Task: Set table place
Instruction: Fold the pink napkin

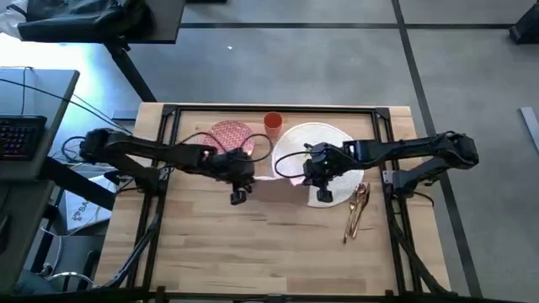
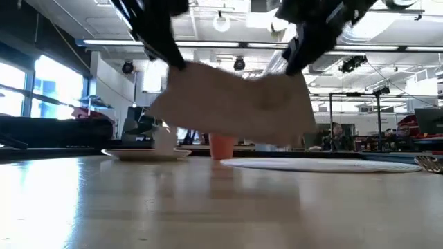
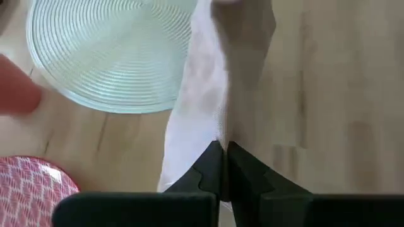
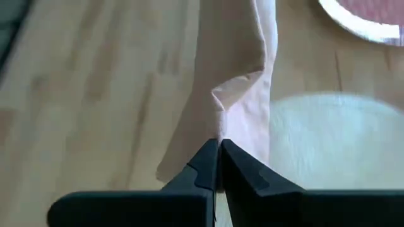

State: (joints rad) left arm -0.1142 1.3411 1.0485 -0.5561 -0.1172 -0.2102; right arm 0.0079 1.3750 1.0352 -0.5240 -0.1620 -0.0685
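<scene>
A beige napkin hangs spread between my two grippers, above the wooden table. My left gripper is shut on its left end and my right gripper on its right end. Behind it lie the round white woven placemat, the red-patterned plate and the small orange cup, each standing on the table. Copper cutlery lies on the table right of the placemat. My left gripper pinches the napkin's upper left edge between its two shut fingers, coming from above. The cloth hangs below the fingers, clear of the table. My right gripper pinches the upper right edge the same way, from above. The top edge sags slightly between the two holds.
Bare wood stretches across the near half of the table. A black frame runs along the table's edges. A grey desk with a keyboard stands off the left side.
</scene>
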